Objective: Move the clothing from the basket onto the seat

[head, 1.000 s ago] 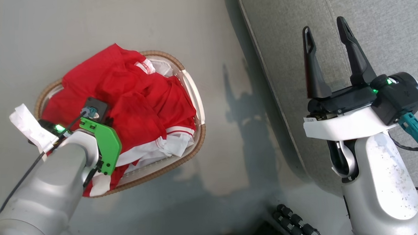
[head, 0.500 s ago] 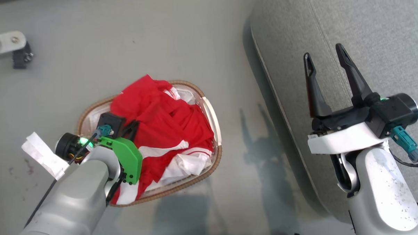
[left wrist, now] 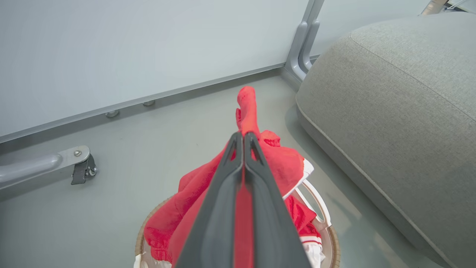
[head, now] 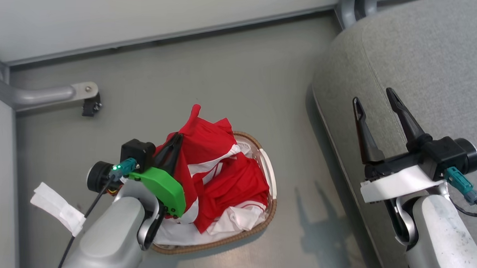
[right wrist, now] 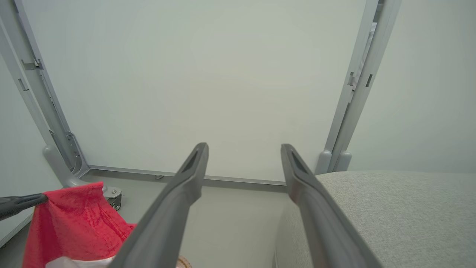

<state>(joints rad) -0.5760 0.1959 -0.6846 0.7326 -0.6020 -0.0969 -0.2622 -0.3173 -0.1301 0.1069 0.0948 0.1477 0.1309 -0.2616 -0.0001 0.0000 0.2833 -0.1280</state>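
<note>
Grey floor [head: 232,78] is bounded at the far side by a pale wall panel [head: 108,10]. On the floor, the clothing [head: 225,177] is piled in the basket [head: 268,214]: red fabric with white bands, heaped above the woven rim. One red fold is pinched by the left gripper [left wrist: 243,137], whose jaws are pressed together on it. That fold is held up above the pile, and a red tip is seen poking out past the fingertips. The bulk of the clothing is seen lying inside the basket. The seat [head: 423,61] is placed to the right of the basket, near it but apart. The right gripper [head: 374,96] is held over the seat's near edge, jaws spread wide and empty. A castor foot [head: 90,105] on a metal bar is seen on the floor, well left of the basket.
</note>
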